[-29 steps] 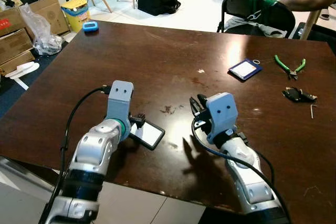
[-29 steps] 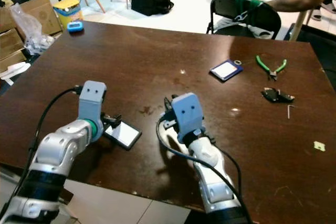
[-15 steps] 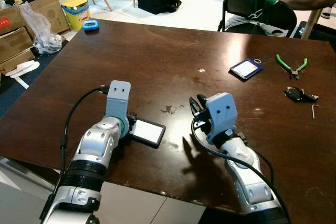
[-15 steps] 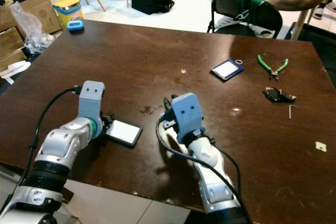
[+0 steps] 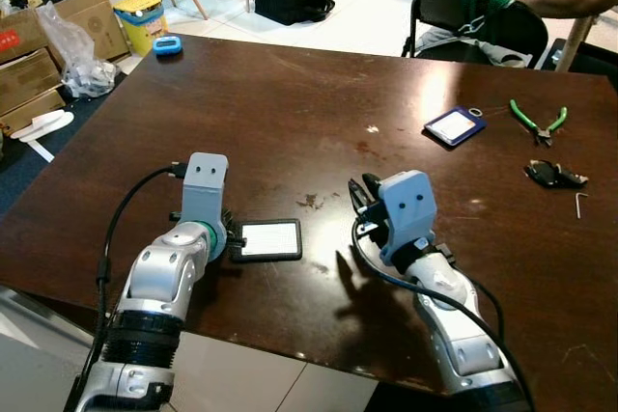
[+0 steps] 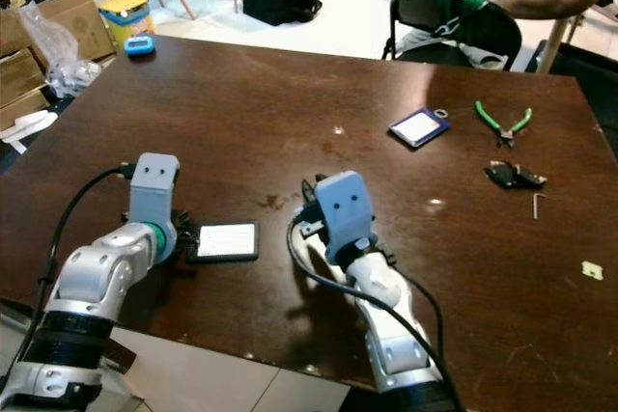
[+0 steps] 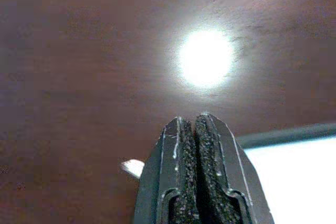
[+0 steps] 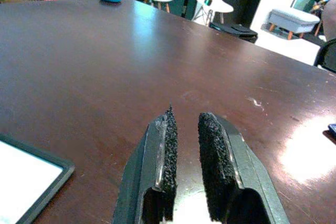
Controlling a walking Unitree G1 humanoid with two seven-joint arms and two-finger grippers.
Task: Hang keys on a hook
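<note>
A black bunch of keys (image 5: 552, 176) lies on the dark wooden table (image 5: 290, 103) at the far right, well away from both grippers. My left gripper (image 5: 230, 239) rests low on the table near the front edge, fingers (image 7: 181, 145) pressed shut, touching the left end of a black-framed white card (image 5: 270, 238). The card (image 7: 294, 177) lies beside the fingers, not between them. My right gripper (image 5: 364, 192) hovers over the table's middle front, its fingers (image 8: 165, 129) a little apart and holding nothing.
A blue badge with a ring (image 5: 452, 126), green pliers (image 5: 534, 120) and a hex key (image 5: 577, 204) lie at the right. A small blue object (image 5: 166, 46) sits at the far left corner. A black chair (image 5: 473, 21) and a person's legs are behind the table.
My left arm has swung to the left and the white card has turned from slanted to lying level in the picture. The right arm has stayed still.
</note>
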